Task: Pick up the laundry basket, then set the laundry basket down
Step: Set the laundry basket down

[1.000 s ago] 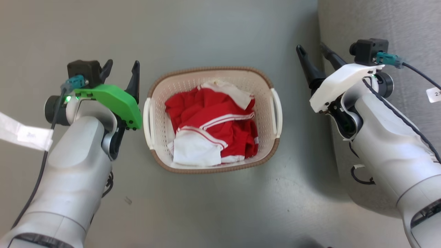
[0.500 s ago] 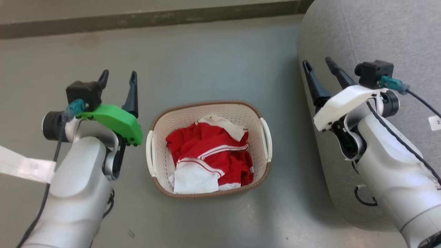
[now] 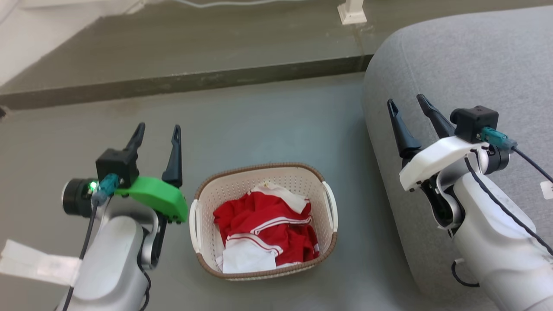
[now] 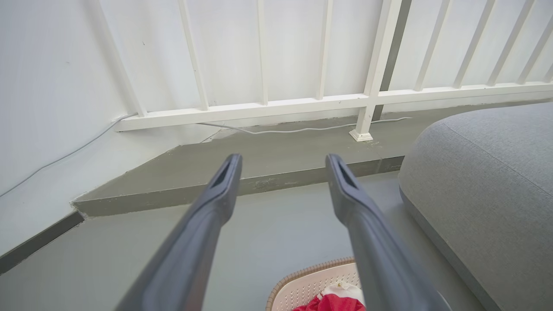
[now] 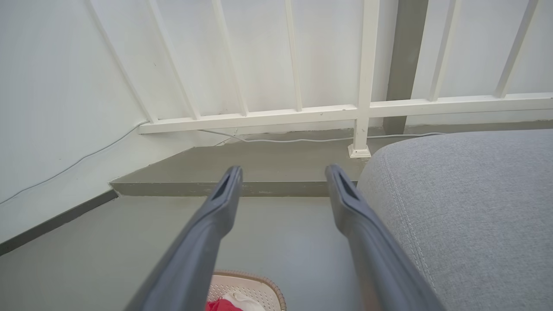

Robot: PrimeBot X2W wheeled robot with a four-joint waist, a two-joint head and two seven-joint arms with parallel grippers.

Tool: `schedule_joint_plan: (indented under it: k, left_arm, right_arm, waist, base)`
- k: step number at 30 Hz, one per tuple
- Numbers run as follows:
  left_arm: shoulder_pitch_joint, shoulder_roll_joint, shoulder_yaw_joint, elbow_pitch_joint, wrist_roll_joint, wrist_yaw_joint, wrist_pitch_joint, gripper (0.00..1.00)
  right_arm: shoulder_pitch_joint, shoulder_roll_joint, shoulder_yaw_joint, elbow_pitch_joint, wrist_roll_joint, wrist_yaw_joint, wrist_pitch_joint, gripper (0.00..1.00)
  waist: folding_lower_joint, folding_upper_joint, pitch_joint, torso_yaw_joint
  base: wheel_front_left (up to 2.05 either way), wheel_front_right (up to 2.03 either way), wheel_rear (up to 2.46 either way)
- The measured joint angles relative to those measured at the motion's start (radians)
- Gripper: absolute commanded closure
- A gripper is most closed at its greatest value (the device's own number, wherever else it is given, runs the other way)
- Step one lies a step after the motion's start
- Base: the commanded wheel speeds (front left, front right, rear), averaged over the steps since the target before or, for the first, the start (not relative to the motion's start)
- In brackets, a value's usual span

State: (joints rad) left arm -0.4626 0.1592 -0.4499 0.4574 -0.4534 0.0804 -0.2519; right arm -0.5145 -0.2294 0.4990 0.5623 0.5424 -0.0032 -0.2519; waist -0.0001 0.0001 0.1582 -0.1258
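The laundry basket (image 3: 203,203) stands on the grey floor between my arms, cream with a brown rim and white loop handles, holding red and white clothes (image 3: 265,233). My left gripper (image 3: 158,129) is open, raised beside the basket's left side, apart from it. My right gripper (image 3: 407,103) is open too, well right of the basket, over the grey cushion. A corner of the laundry basket (image 4: 302,285) shows low in the left wrist view between the open left gripper (image 4: 283,160). In the right wrist view the basket's rim (image 5: 255,285) sits below the open right gripper (image 5: 283,170).
A large grey cushion (image 3: 466,73) fills the right side. A low step (image 3: 181,82) crosses the floor behind the basket, with a white railing (image 4: 367,95) and a cable (image 4: 302,128) beyond. A white label (image 3: 34,263) hangs by my left arm.
The head camera has tilted up, so the basket now sits lower in view and the step and cushion show. Both grippers stay open beside the basket, which rests on the floor.
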Motion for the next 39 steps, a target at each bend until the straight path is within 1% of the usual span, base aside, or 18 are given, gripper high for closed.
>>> schedule_joint_plan:
  k: [5, 8, 12, 16, 17, 20, 23, 28, 30, 34, 39]
  left_arm:
    - [0.082, 0.008, 0.009, -0.058, 0.011, 0.008, 0.000, 0.00]
    - [0.127, 0.011, 0.020, -0.084, 0.030, 0.010, 0.000, 0.00]
    - [0.191, 0.014, 0.024, -0.116, 0.039, 0.017, 0.000, 0.00]
    - [0.254, 0.015, 0.030, -0.150, 0.046, 0.021, 0.000, 0.00]
    - [0.265, 0.015, 0.032, -0.157, 0.049, 0.022, 0.000, 0.00]
    - [0.296, 0.016, 0.047, -0.187, 0.055, 0.027, 0.000, 0.00]
    - [0.334, 0.016, 0.056, -0.214, 0.063, 0.027, 0.000, 0.00]
    - [0.391, 0.016, 0.066, -0.244, 0.064, 0.035, 0.000, 0.00]
    - [0.410, 0.016, 0.071, -0.251, 0.071, 0.035, 0.000, 0.00]
    - [0.441, 0.015, 0.084, -0.272, 0.089, 0.036, 0.000, 0.00]
    - [0.474, 0.014, 0.095, -0.280, 0.097, 0.036, 0.000, 0.00]
  right_arm:
    - [0.052, -0.009, -0.016, -0.060, -0.025, -0.021, 0.000, 0.00]
    - [0.095, -0.013, -0.031, -0.086, -0.036, -0.044, 0.000, 0.00]
    - [0.158, -0.020, -0.037, -0.113, -0.052, -0.059, 0.000, 0.00]
    - [0.212, -0.021, -0.039, -0.135, -0.053, -0.063, 0.000, 0.00]
    - [0.223, -0.021, -0.040, -0.137, -0.054, -0.070, 0.000, 0.00]
    - [0.254, -0.023, -0.041, -0.152, -0.060, -0.071, 0.000, 0.00]
    - [0.280, -0.023, -0.044, -0.175, -0.060, -0.079, 0.000, 0.00]
    - [0.310, -0.025, -0.048, -0.202, -0.065, -0.080, 0.000, 0.00]
    - [0.326, -0.026, -0.048, -0.206, -0.066, -0.088, 0.000, 0.00]
    - [0.353, -0.026, -0.050, -0.213, -0.066, -0.095, 0.000, 0.00]
    - [0.365, -0.027, -0.048, -0.230, -0.067, -0.096, 0.000, 0.00]
  waist:
    - [0.0000, 0.0000, -0.049, -0.002]
    - [0.0000, 0.0000, -0.076, -0.001]
    - [0.0000, 0.0000, -0.110, 0.000]
    - [0.0000, 0.0000, -0.140, 0.000]
    - [0.0000, 0.0000, -0.146, 0.000]
    - [0.0000, 0.0000, -0.163, -0.001]
    - [0.0000, 0.0000, -0.177, -0.003]
    - [0.0000, 0.0000, -0.184, -0.007]
    - [0.0000, 0.0000, -0.185, -0.009]
    - [0.0000, 0.0000, -0.187, -0.011]
    - [0.0001, 0.0000, -0.186, -0.013]
  base:
    - [0.00, 0.00, 0.00]
    - [0.00, 0.00, 0.00]
    - [0.00, 0.00, 0.00]
    - [0.00, 0.00, 0.00]
    - [0.00, 0.00, 0.00]
    - [0.00, 0.00, 0.00]
    - [0.00, 0.00, 0.00]
    - [0.00, 0.00, 0.00]
    - [0.00, 0.00, 0.00]
    - [0.00, 0.00, 0.00]
    - [0.00, 0.00, 0.00]
